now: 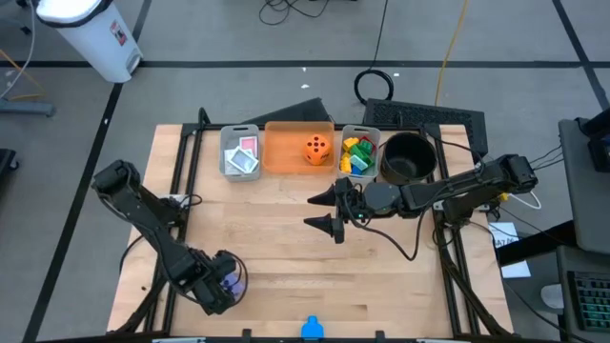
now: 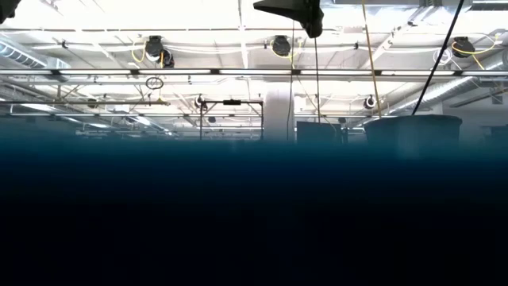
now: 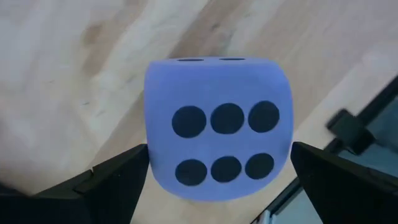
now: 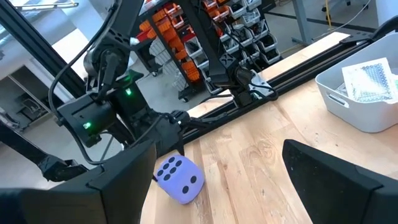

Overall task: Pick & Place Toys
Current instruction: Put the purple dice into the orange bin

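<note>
Purple die [image 3: 217, 127] is held above the wooden table [image 1: 286, 257] right between the left gripper's [image 1: 227, 282] two dark fingers [image 3: 115, 180], six-pip face toward the wrist camera. Jaws spread wide, one finger on each side of the die, holding its flanks. Die is lifted off the wood. From the right wrist view the same die [image 4: 178, 178] shows just in front of the left arm's gripper body, near the table's edge.

Right gripper [image 1: 324, 211] hovers over mid-table, fingers wide apart, nothing between them. Just beyond it, along the far edge, stands a row of containers: grey bin [image 1: 239, 152] with picture cards [image 1: 246, 146], orange bin [image 1: 291, 148] with the orange die [image 1: 317, 149] inside, another grey bin [image 1: 362, 133] with coloured bricks [image 1: 357, 155], and the black bowl [image 1: 408, 157] beside the right arm's forearm. Purple die is well apart from the right gripper, over the near-left corner of the table.

Low view shows only ceiling and a dark band; one dark gripper tip [image 2: 290, 12] hangs at the top.
</note>
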